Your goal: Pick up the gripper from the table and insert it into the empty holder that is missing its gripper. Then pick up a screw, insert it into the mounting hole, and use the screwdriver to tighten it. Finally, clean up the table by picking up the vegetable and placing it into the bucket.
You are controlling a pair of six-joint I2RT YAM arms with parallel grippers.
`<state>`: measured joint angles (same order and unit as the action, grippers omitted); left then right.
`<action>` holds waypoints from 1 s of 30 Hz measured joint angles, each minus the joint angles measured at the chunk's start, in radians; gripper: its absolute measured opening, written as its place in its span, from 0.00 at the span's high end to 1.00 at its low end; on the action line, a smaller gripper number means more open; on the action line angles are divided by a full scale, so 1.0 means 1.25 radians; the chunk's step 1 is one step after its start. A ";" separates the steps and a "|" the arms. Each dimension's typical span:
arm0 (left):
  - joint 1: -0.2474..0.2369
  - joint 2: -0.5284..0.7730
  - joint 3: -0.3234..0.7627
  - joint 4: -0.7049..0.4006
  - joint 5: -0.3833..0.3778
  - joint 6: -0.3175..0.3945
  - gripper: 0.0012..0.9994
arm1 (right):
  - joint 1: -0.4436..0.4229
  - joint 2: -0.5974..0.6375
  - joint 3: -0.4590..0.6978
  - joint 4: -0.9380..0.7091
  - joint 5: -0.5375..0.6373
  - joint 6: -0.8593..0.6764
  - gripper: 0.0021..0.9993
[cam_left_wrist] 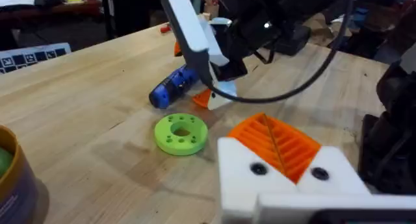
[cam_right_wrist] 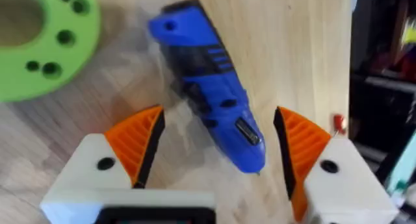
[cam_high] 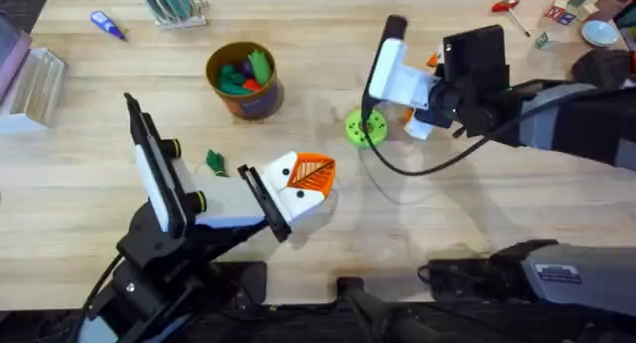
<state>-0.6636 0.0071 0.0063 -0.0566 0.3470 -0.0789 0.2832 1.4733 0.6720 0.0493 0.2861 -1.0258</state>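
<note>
No word, brand or number can be read anywhere here. A white label [cam_high: 556, 273] sits on the right arm's dark casing, well behind the right gripper [cam_high: 422, 119], and seems to carry lines of print, too small to make out. A black-and-white patterned card [cam_left_wrist: 29, 55] lies far off to the side of the left gripper [cam_left_wrist: 286, 156]; its marks are unreadable.

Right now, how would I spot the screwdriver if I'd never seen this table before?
Find the right gripper reaching over the middle of the wooden table. Beside the green disc there, lying flat between that gripper's open orange fingers, is the screwdriver. It is a thick bright-blue cylinder, much fatter than the small blue pen at the table's far left corner.
</note>
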 joint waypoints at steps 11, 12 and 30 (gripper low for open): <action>0.000 0.000 0.000 0.000 -0.002 0.001 0.02 | 0.000 -0.208 0.000 -0.123 0.026 0.444 0.01; 0.000 0.000 0.000 0.000 -0.002 0.001 0.02 | 0.000 -0.235 0.000 -0.133 0.021 0.497 0.01; 0.000 0.035 0.190 -0.266 -0.229 -0.120 0.01 | 0.000 -0.432 0.000 -0.303 -0.116 0.995 0.01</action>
<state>-0.6636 0.0506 0.2432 -0.3893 0.0613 -0.2293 0.2832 0.9333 0.6720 -0.3300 0.1405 0.2177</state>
